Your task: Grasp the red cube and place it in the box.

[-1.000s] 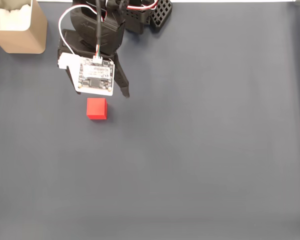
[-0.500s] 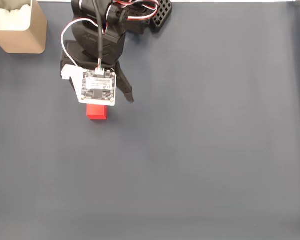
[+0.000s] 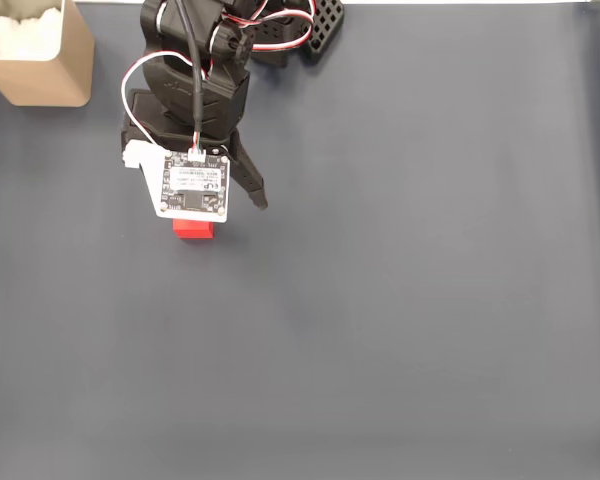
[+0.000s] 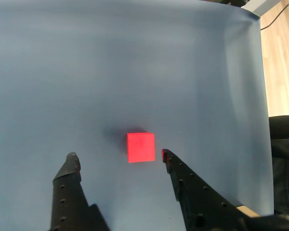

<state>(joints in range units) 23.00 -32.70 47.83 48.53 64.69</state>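
Note:
In the wrist view the small red cube (image 4: 140,147) lies on the dark grey mat between the tips of my open gripper (image 4: 119,157). It sits close to the right finger (image 4: 183,180) and farther from the left one (image 4: 70,185); neither touches it. From the fixed view, the arm's white camera board (image 3: 193,185) covers the upper part of the red cube (image 3: 193,230), and one black finger (image 3: 252,185) sticks out to the right. The beige box (image 3: 45,70) with white material inside stands in the top left corner, well away from the cube.
The grey mat (image 3: 400,300) stretches wide below and to the right of the arm. The arm's black base (image 3: 315,25) sits at the top edge. In the wrist view the mat's right edge meets a wooden floor (image 4: 282,62).
The arm has moved down the fixed view toward the cube. Its camera board, which was above the cube, now covers the cube's upper part. The cube has not moved.

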